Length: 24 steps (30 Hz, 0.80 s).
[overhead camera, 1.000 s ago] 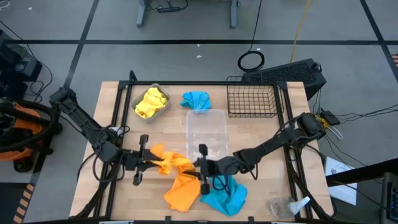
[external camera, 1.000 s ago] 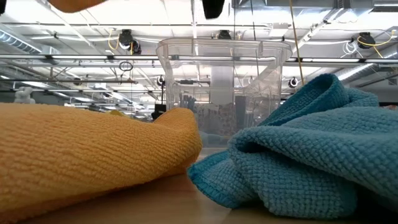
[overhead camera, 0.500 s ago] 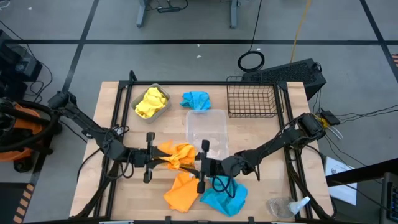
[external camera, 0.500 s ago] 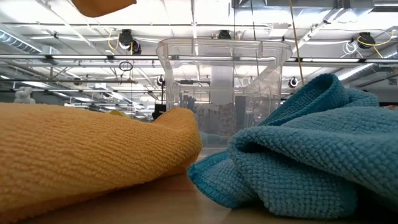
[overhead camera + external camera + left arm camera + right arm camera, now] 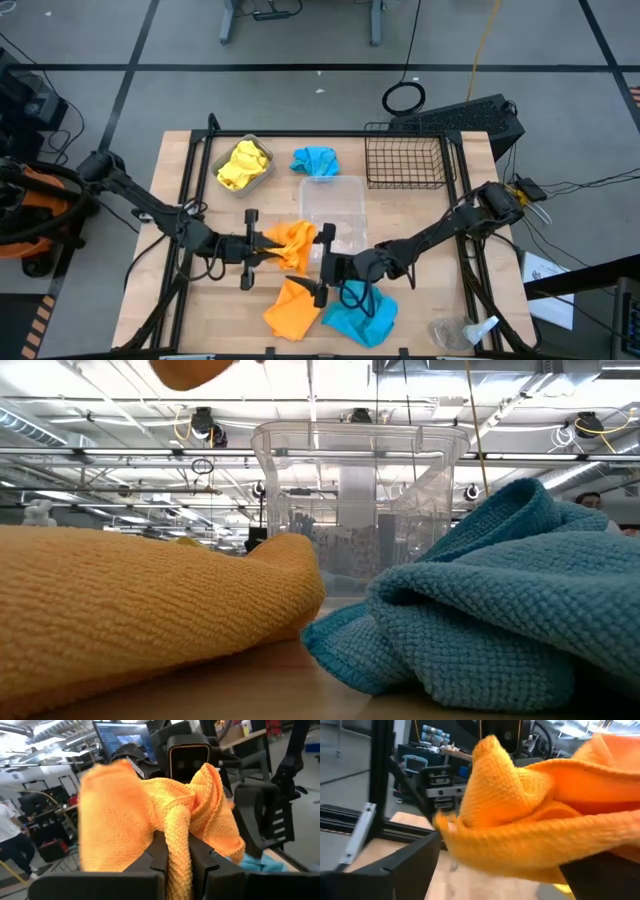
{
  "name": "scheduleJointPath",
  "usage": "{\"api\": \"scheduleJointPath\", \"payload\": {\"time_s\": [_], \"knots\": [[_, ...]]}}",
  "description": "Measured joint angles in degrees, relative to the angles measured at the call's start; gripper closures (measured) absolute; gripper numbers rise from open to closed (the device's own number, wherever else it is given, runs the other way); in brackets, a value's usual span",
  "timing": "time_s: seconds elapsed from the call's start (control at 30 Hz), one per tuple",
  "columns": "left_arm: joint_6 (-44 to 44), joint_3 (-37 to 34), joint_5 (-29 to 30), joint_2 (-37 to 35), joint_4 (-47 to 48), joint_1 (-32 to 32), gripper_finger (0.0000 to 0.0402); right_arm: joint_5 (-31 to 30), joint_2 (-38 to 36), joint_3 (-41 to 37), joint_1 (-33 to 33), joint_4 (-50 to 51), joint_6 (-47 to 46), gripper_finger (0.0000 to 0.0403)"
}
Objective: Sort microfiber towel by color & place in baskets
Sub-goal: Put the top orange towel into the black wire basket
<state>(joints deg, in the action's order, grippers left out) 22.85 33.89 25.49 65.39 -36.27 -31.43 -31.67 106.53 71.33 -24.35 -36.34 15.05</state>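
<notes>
- An orange towel (image 5: 290, 243) is held up off the tabletop (image 5: 200, 310) by the left gripper (image 5: 262, 249), its fingers (image 5: 159, 855) pinched nearly shut on a rope-like fold of the cloth.
- The right gripper (image 5: 322, 262) sits right against the far side of that same towel, fingers (image 5: 400, 870) spread wide and nothing clamped, so the cloth looks handed over to the left side.
- For a clean step, the bundle should probably be lifted high enough that the drooping edge clears the clear tub (image 5: 333, 212) rim just past the fingers, then let go only once it's fully over the chosen basket.
- The right arm is best backed away first, since the loose folds hang close to its open fingers and could snag.
- Only the high view gives the sorting picture: a yellow towel (image 5: 243, 163) in the grey bin (image 5: 222, 160), a blue towel (image 5: 316, 160) beside it, the black mesh basket (image 5: 405, 160), plus a second orange towel (image 5: 290, 310) and blue one (image 5: 362, 315) lying below the fingers.
- The pinch itself is shown by the left wrist view and the high view.
- In the low view, just the lying cloths, the tub and a bit of the held towel are seen; the grip isn't.
</notes>
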Motion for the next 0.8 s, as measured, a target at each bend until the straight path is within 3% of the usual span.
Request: {"api": "scheduleJointPath", "payload": {"time_s": [0.17,0.33,0.8], "knots": [[-0.06,-0.02,-0.47,1.68,-2.98,1.65,0.0368,-1.78,3.12,0.0,0.17,-6.27,7.09,0.0043],[0.01,-0.02,-0.47,2.94,-3.3,2.29,0.0368,-3.83,4.54,-0.02,0.82,-8.59,6.98,0.009],[-1.7,-0.02,-2.06,2.94,-3.55,2.29,0.0353,-4.38,4.54,-0.02,1.15,-9.3,5.13,0.0315]]}}
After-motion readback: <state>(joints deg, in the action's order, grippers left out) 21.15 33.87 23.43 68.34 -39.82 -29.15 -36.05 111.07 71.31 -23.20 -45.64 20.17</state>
